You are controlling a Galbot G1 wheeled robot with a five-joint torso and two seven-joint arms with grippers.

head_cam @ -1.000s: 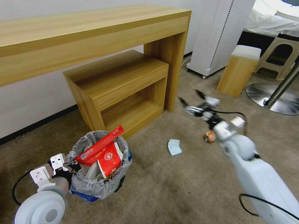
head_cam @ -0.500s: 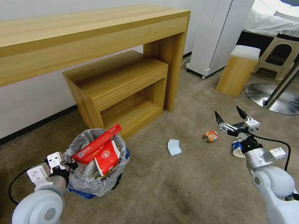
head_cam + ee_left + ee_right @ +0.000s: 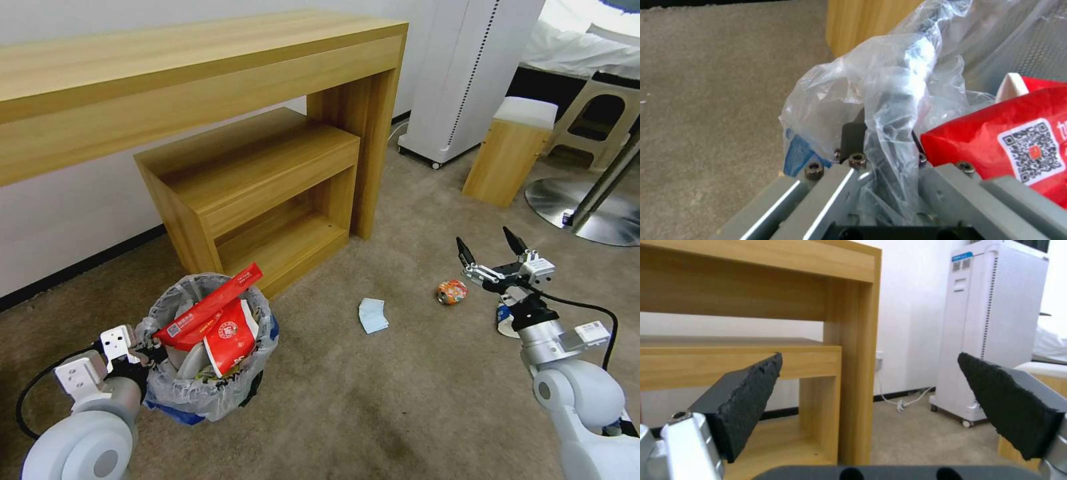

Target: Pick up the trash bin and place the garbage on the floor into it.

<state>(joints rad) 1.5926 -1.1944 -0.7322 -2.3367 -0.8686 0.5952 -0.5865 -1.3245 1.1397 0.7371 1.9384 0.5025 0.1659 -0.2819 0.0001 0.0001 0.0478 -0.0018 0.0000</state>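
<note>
Beige carpet (image 3: 373, 400) covers the whole lower part of the head view, and the trash bin (image 3: 207, 393) sits at lower left of the frame, right in front of the low wooden shelf (image 3: 260, 180). The bin's clear plastic liner (image 3: 263, 313) is bunched over the rim with a blue patch showing near the bottom. Stuffed inside are a long red wrapper (image 3: 213, 303) poking up at an angle and a red-and-white paper bag (image 3: 230, 337).

Left gripper (image 3: 143, 353) is at the bin's left edge, clamped on the rim and liner. In the left wrist view you can see the crinkly plastic (image 3: 893, 110) pulled between the fingers (image 3: 853, 133), with the red wrapper (image 3: 996, 133) and its QR code just beside it.

Right gripper (image 3: 492, 257) hangs above the floor at middle right of the head view, fingers spread wide and holding nothing. From its wrist camera the two black pads (image 3: 751, 390) stand far apart, with the tall wooden desk (image 3: 773, 280) and a white appliance (image 3: 996, 323) behind them.

Still on the carpet: a crushed orange can (image 3: 452, 291) just left of the right gripper, a blue tissue (image 3: 373, 315) near the centre of the frame, and a blue-white cup (image 3: 505, 321) mostly hidden behind the right wrist.
</note>
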